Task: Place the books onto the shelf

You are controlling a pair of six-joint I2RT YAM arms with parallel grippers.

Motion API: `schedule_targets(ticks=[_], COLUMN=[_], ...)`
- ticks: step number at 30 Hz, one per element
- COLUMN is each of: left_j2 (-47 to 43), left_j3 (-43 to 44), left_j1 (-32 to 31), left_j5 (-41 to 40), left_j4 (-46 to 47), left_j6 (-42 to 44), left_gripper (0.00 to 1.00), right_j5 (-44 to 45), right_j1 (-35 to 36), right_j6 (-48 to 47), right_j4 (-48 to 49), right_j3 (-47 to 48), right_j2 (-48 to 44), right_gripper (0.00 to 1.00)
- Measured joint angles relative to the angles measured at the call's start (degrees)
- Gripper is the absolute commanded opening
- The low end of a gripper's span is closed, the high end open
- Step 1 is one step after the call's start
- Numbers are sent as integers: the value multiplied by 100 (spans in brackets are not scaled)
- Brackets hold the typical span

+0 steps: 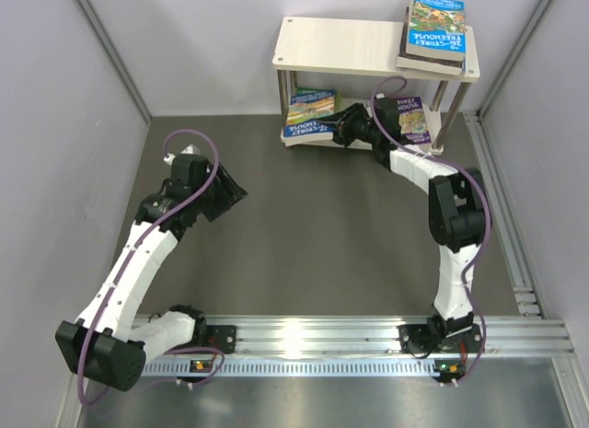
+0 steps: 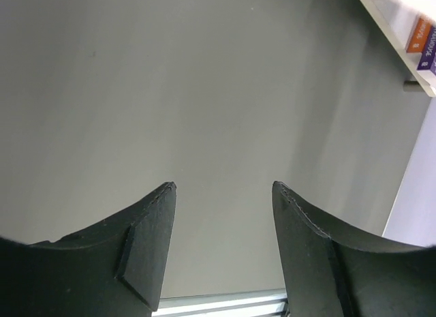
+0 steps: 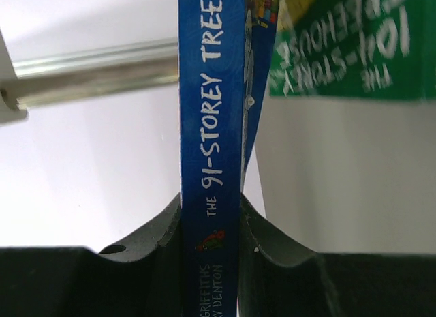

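— Blue "91-Storey Treehouse" book (image 3: 211, 112)?
— Spine-on at centre frame, clamped in the right claw (image 3: 211, 206), beside a green Treehouse cover (image 3: 340, 44) at upper right.
— Shelf (image 1: 350, 43)?
— Top of frame. Stack of books (image 1: 434, 32) on the top board's right end, more on the lower tier.
— Left claw (image 2: 223, 194)?
— Apart, above grey tabletop (image 2: 136, 92), left of frame.

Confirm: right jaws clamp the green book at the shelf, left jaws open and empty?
Wrong colour: the right jaws clamp the blue 91-Storey book, as the right wrist view shows; the green book lies beyond it. The rest holds.
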Motion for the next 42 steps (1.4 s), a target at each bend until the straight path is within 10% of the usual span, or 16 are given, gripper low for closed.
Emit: schedule_targets(ticks=[14,20,35,42], left_j2=[-911,-1204,-1128,-1119], left_j3=[-68,-68,-153,-175], left_j1=[4,7,7,7], left_j5=[-627,-916,-964,-861], left_j4=[-721,-997,-1038,-1034], left_j6=[-269,-352,-498,-535], left_gripper=[63,63,60,60], right_j5=[72,57,-168,-120], right_j1=[-341,-391,-391,-400], right_j6=[2,-181,-1403,-2004], right_j4=[-149,-496,-1939,-2889], right_j3=[2293,2470,3069,3141], right_j2=[1937,2107,2028,1773], right_gripper=[2,49,99,100])
